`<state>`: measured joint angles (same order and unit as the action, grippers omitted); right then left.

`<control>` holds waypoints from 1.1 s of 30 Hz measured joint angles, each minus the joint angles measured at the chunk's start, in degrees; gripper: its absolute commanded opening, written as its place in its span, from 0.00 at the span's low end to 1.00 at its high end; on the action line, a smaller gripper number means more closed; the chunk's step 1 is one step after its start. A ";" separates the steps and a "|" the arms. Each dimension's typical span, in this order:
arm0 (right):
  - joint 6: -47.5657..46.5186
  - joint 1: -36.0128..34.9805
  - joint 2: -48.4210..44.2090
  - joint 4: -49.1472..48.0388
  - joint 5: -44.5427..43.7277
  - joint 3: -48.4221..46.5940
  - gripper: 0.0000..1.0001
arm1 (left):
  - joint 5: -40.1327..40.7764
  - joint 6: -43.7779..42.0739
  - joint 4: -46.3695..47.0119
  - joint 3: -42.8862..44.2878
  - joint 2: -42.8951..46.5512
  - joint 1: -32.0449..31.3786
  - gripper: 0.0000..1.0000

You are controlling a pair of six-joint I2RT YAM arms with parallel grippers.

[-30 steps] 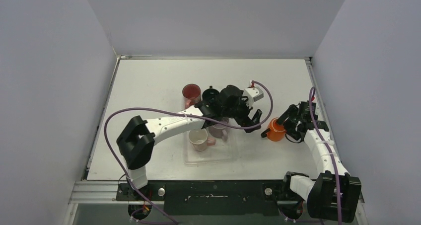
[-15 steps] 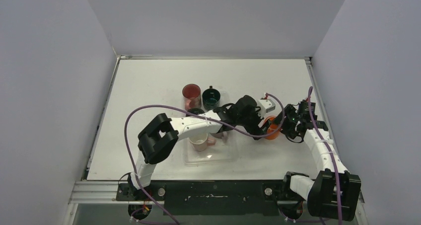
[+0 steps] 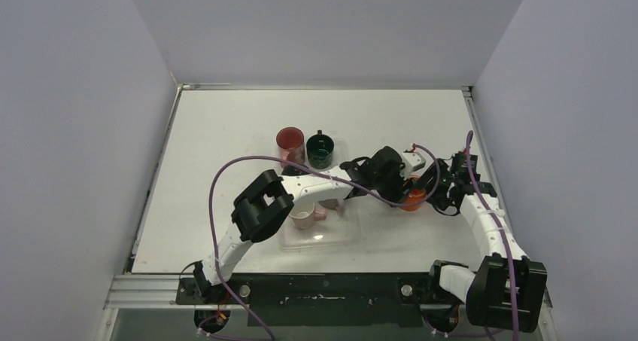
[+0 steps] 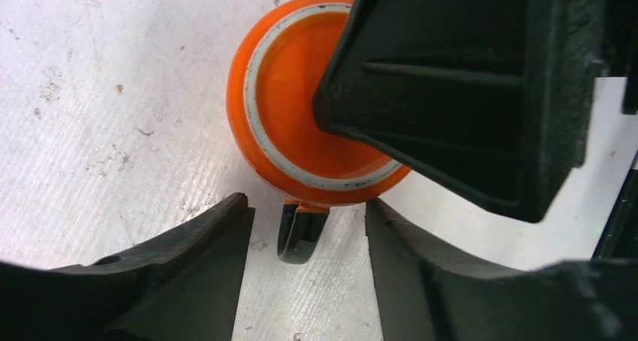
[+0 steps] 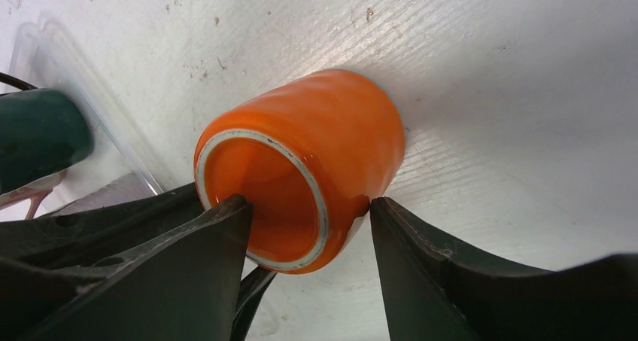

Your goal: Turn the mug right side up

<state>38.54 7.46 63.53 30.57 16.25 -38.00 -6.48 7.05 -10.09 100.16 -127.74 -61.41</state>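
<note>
Right wrist view: the right gripper (image 5: 301, 205) has its two fingers part open over the one orange mug (image 5: 331, 130), not gripping it. The mug is upside down, its white-ringed base facing the camera and its mouth end against the white table (image 3: 226, 130). From the left wrist, the left gripper (image 4: 305, 205) stands apart on either side of the mug's single dark handle (image 4: 301, 235), touching neither side of it, and one finger of the right gripper covers part of the base. From above, both grippers meet at the orange mug on the right side of the table. To its left lies one clear tray (image 3: 316, 239) holding several mugs. In the far part of the tray stand one red cup (image 3: 290, 139) and one dark green mug (image 3: 320, 150), side by side.
</note>
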 measured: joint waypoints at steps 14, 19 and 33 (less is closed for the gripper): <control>0.02 0.07 0.02 -0.07 -0.17 -0.17 0.48 | -3.87 -0.44 0.42 -0.04 -0.11 0.39 0.37; 0.50 0.63 0.37 -0.13 -0.37 -0.59 0.42 | -4.07 0.00 1.25 -0.17 -0.57 0.48 0.26; 1.99 1.64 1.55 -0.94 -0.98 -2.08 0.39 | -4.37 -0.09 7.08 -3.21 -0.63 0.90 0.00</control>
<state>40.53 9.10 65.08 29.63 15.27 -40.07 -10.85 6.96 -3.01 96.95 -128.38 -60.51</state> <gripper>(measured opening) 0.359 0.174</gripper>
